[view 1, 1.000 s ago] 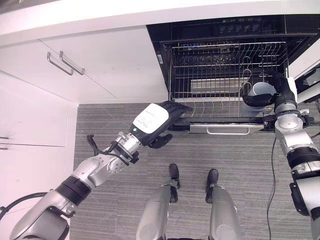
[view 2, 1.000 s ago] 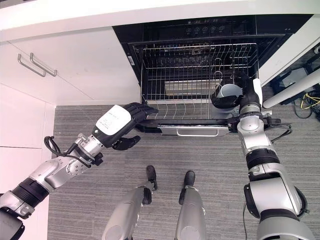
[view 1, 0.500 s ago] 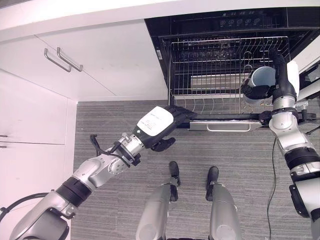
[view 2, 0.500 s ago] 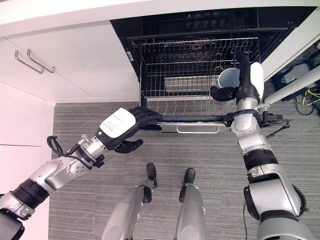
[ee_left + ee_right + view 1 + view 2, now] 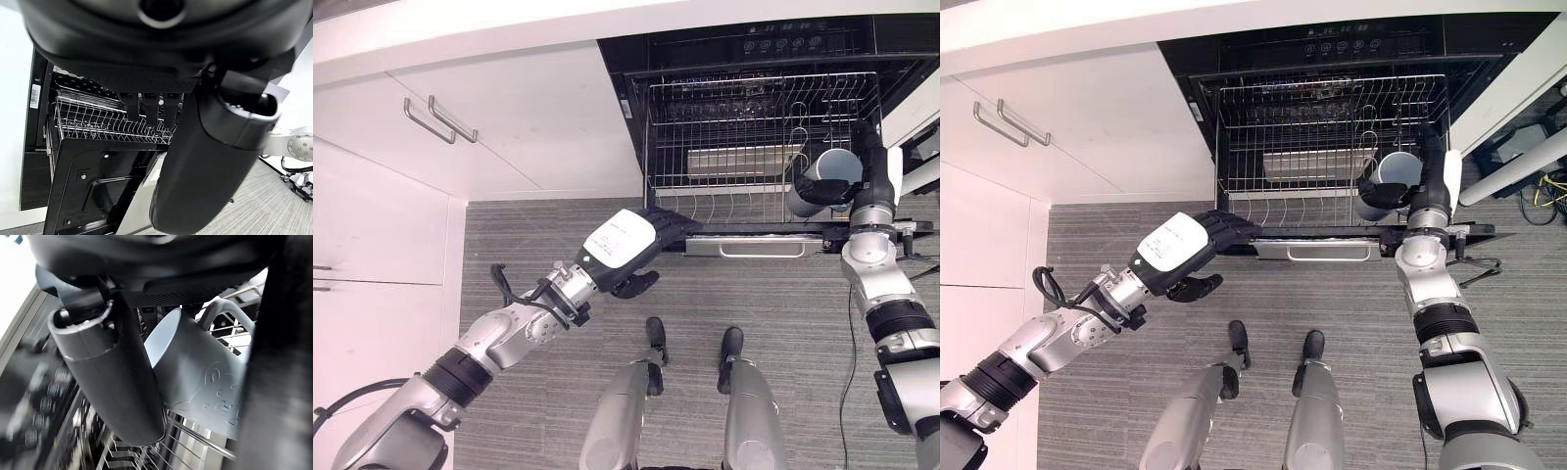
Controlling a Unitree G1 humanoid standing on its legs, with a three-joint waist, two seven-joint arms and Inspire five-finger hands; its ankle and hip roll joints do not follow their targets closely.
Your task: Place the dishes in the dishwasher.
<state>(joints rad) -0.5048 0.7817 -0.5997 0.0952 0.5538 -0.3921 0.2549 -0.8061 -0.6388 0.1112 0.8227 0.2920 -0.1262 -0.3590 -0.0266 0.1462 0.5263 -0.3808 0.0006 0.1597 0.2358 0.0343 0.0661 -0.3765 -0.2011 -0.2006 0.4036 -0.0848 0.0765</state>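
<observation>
A pale grey-blue mug with a handle hangs over the right end of the dishwasher's wire rack, tipped on its side. My right hand is open around the mug, with the thumb against its mouth. The rack is pulled out above the lowered dark door. My left hand is open, its straight fingers reaching to the door's front left corner. In the left wrist view the rack and the door lie just past those fingers.
White cabinets with metal bar handles stand left of the dishwasher under a white counter. The dishwasher's control strip runs above the rack. Grey striped flooring lies in front.
My right hand has opened wider around the mug above the rack's right end. The left hand has stayed at the door's corner.
</observation>
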